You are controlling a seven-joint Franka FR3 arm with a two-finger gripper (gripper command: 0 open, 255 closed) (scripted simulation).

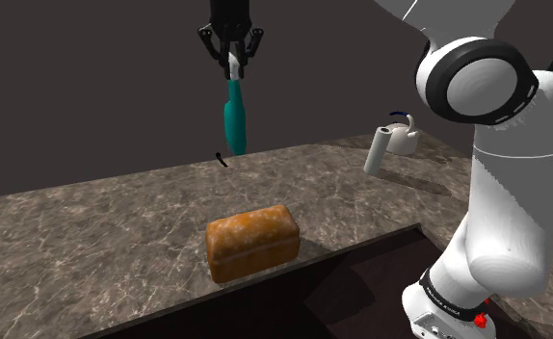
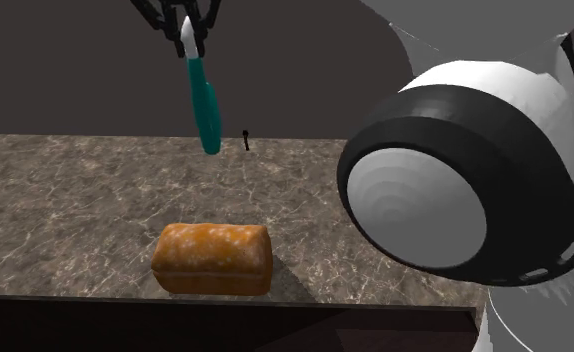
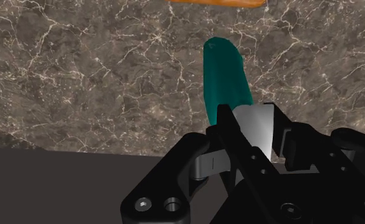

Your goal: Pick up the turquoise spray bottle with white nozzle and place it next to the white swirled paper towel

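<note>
Dark veined stone counter (image 1: 92, 231) — on it a bread loaf (image 1: 252, 241), paper towel roll (image 1: 378, 151), white kettle (image 1: 401, 138).

loaf (image 1: 252, 242) on counter (image 1: 92, 241) near front edge; spray bottle (image 1: 234, 117) in air behind loaf; paper towel (image 1: 378, 150) just before kettle (image 1: 403, 135), shoulder view's right.
</note>
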